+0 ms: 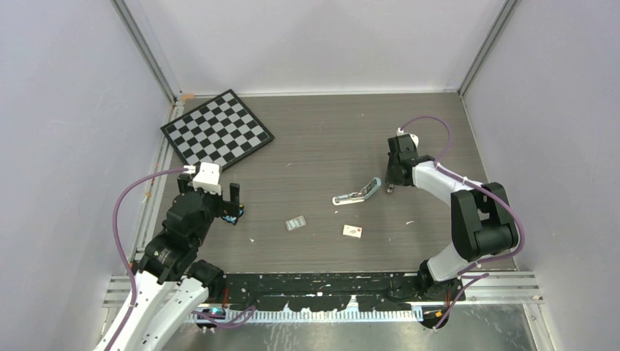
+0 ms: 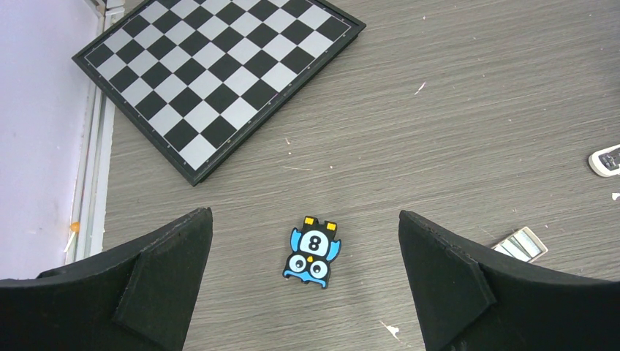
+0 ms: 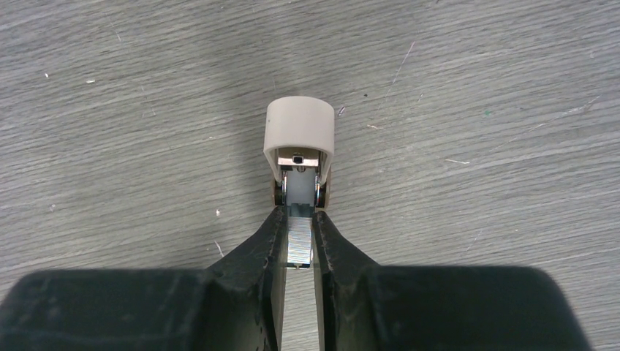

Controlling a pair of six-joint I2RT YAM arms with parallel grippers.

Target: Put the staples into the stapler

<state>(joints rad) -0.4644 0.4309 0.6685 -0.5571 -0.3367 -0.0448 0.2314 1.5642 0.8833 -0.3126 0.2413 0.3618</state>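
The stapler (image 1: 357,194) lies open mid-table, its pale teal top raised at the right end. In the right wrist view a separate staple remover shows as a pale rounded cap over a silver channel. My right gripper (image 1: 390,187) (image 3: 298,216) is shut on the staple remover's silvery metal end. Staples lie left of the stapler. My left gripper (image 1: 219,201) (image 2: 303,216) is open and empty at the left. The stapler's white tip (image 2: 605,159) shows at the left wrist view's right edge.
A black-and-blue owl gadget (image 1: 232,218) (image 2: 313,252) lies under the left gripper's open fingers. A small white box with a red mark (image 1: 353,231) lies in front of the stapler. A chessboard (image 1: 217,129) (image 2: 219,73) sits at the back left. Walls enclose the table.
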